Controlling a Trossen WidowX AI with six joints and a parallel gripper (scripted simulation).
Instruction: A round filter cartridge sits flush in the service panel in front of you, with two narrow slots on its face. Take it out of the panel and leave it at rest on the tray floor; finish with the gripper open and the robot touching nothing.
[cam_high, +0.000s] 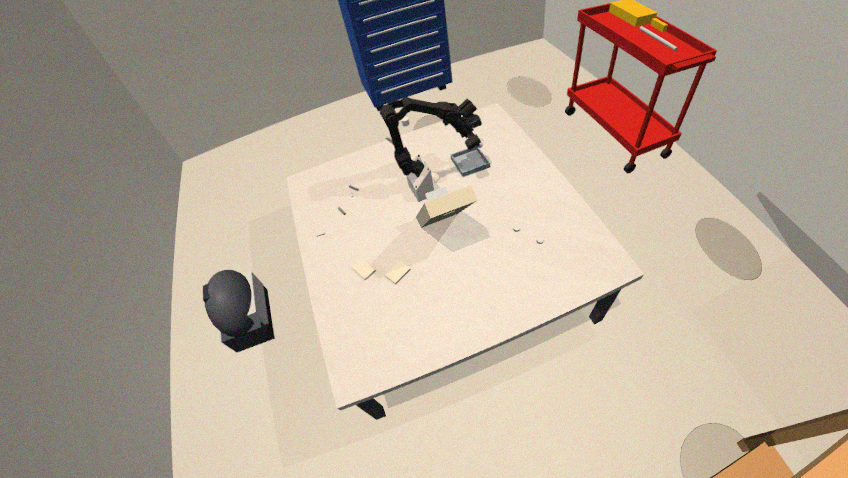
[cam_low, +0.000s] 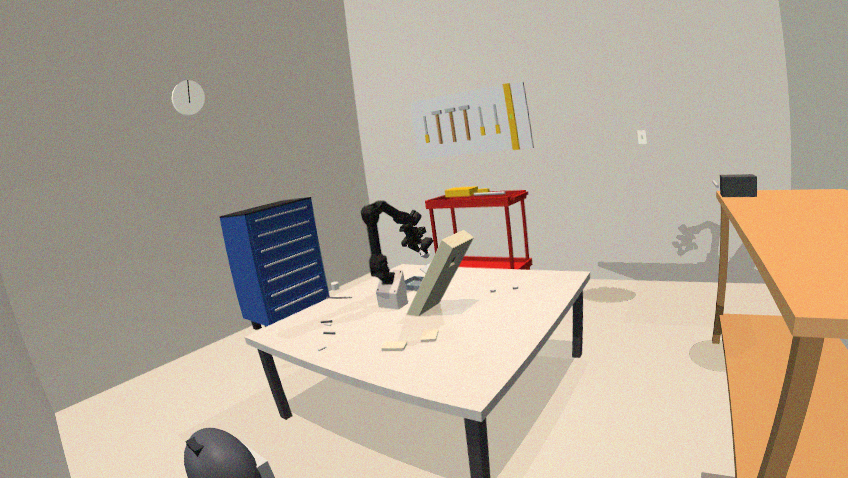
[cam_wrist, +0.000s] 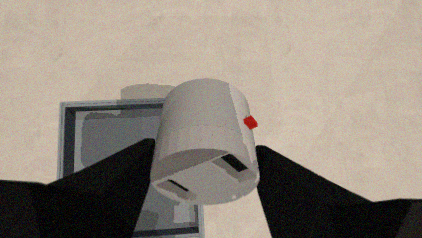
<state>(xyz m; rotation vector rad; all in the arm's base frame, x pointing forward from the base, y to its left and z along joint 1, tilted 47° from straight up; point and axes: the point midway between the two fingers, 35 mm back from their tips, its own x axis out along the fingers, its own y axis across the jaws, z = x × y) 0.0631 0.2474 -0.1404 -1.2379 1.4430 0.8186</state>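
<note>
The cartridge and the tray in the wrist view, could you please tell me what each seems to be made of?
Cartridge: matte light-grey plastic or painted metal, evenly shaded with no gloss, a small red tab on its side; which one is unclear. Tray: blue-grey with a darker raised rim, possibly metal or plastic; its flat look leaves that open.
</note>
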